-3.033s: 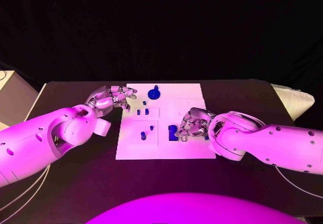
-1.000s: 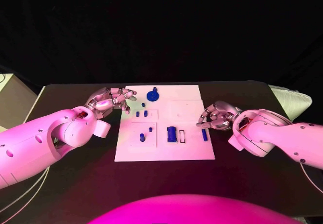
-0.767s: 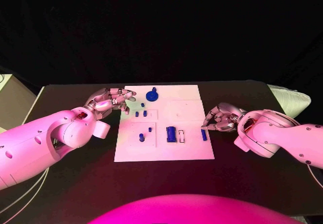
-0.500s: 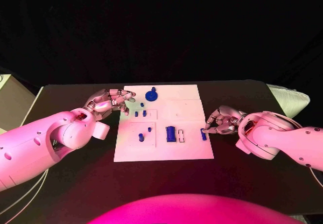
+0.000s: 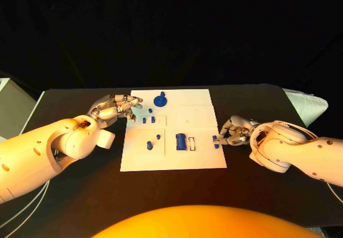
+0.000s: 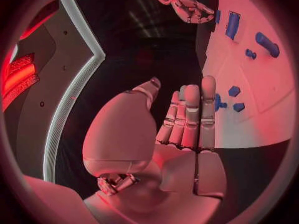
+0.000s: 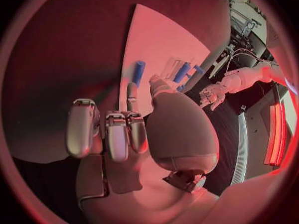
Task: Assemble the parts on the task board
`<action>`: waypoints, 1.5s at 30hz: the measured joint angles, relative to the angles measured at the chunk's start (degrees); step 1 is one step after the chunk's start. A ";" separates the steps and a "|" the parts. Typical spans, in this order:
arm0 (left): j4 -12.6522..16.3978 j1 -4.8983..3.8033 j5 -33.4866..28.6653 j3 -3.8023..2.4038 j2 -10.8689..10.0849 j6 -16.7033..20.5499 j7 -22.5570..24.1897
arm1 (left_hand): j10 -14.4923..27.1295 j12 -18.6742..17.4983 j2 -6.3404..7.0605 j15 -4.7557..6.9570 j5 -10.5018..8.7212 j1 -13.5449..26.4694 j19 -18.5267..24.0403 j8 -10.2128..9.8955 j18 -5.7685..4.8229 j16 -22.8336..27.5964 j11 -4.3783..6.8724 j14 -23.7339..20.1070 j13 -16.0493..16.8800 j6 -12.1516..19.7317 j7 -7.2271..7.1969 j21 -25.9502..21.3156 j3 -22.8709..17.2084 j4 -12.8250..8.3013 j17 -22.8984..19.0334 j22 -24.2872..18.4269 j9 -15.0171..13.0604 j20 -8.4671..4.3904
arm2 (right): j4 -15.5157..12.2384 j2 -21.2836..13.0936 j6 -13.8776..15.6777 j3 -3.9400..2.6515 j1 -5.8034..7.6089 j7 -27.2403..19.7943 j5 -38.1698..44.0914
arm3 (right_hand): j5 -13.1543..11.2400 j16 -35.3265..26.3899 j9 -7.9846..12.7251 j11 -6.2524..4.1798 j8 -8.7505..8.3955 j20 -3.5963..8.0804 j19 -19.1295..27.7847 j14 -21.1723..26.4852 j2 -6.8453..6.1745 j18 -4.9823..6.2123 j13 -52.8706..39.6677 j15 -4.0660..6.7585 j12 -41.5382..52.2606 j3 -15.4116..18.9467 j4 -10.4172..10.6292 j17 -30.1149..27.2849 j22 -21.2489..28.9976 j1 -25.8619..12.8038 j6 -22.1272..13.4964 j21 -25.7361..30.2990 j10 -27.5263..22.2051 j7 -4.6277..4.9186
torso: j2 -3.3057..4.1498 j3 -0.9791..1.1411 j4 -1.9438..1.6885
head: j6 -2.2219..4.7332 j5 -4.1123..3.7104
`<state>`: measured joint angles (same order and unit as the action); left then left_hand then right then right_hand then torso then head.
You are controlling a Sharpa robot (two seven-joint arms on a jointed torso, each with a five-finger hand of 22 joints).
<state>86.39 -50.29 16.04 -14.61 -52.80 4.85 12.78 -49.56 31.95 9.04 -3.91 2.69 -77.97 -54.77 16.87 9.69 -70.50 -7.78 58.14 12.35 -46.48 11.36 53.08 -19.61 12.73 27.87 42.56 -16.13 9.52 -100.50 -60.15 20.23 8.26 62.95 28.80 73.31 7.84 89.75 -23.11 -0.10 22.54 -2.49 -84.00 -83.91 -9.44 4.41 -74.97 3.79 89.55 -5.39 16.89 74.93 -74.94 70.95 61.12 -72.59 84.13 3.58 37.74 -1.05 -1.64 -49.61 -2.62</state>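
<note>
Left hand [image 6: 181, 129]: fingers straight, side by side, thumb apart, nothing held; fingertips just beside task board edge.
Task board [image 6: 274, 109]: white plate on black table [image 6: 143, 59].
Parts on task board: long blue block [image 6: 233, 25], rounded blue bar [image 6: 267, 44], small blue piece [image 6: 249, 54], small blue pieces [image 6: 234, 91] nearest fingertips.
Right hand [image 6: 187, 5]: fingers curled, at right edge of task board, near long blue block.

Task board [image 5: 202, 157]: flat white plate, smooth, matt, no glare. Parts, e.g. blue block [image 5: 181, 142]: opaque, look like moulded plastic, slight sheen. Table [image 5: 85, 198]: black, matt, even. Left hand [image 5: 114, 107] and right hand [image 5: 232, 132]: silver segmented fingers, metallic-looking, satin. Arm shells [image 5: 43, 153]: smooth, glossy white plastic with highlights
</note>
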 measured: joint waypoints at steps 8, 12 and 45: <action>0.07 0.01 0.00 0.00 -0.13 0.00 0.00 | 0.00 0.00 0.00 0.00 0.00 0.00 0.00 0.00 0.00 0.00 0.00 0.00 0.02 0.00 0.00 0.00 0.00 0.00 0.00 0.00 0.00 0.00 | 0.64 0.76 -0.49 0.04 -0.39 1.32 3.02 | -0.22 0.00 -0.15 0.00 0.00 0.00 0.00 0.00 -0.23 0.00 0.00 0.00 0.00 0.25 0.04 -0.01 0.01 -0.70 0.00 0.00 0.00 0.00 | -0.01 0.00 0.03 | -0.23 0.04; 0.07 0.01 0.00 0.00 -0.14 0.00 0.00 | 0.00 0.00 0.00 0.00 0.00 0.00 0.00 0.00 0.00 0.00 0.00 0.00 0.02 0.00 0.00 0.00 0.00 0.00 0.00 0.00 0.00 0.00 | 1.02 1.56 -0.69 0.05 -0.70 1.73 4.30 | -0.22 0.00 -0.22 0.00 0.00 0.00 0.00 0.00 -0.22 0.00 0.00 0.00 0.00 0.25 0.04 -0.01 0.01 -0.69 0.00 0.00 0.00 0.00 | -0.01 0.03 0.06 | -0.28 0.05; -0.03 0.03 0.00 0.00 -0.19 -0.07 -0.08 | -0.01 -0.01 0.00 0.00 0.00 0.00 0.00 0.24 0.00 0.00 0.00 0.00 0.00 0.00 0.00 0.00 0.16 0.16 -0.04 0.00 0.00 0.00 | 4.01 5.67 -2.01 -0.15 -1.60 1.69 10.51 | 12.95 0.00 -8.21 -0.61 -1.72 0.44 0.00 0.00 -3.22 0.00 0.00 0.43 -0.34 -7.74 1.66 -0.02 0.03 11.56 0.55 0.94 -0.20 -0.14 | -0.14 0.01 0.03 | -0.40 0.22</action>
<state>86.36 -50.27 16.04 -14.61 -52.99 4.78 12.70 -49.57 31.94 9.04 -3.91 2.69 -77.97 -54.77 17.11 9.69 -70.50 -7.78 58.14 12.35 -46.48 11.35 53.08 -19.45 12.89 27.83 42.56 -16.13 9.52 -96.49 -54.48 18.22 8.11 61.35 30.49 83.83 20.80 89.75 -31.32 -0.71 20.82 -2.05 -84.00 -83.92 -12.66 4.41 -74.97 4.22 89.21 -13.13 18.55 74.91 -74.91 82.51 61.67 -71.65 83.93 3.44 37.60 -1.04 -1.60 -50.02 -2.40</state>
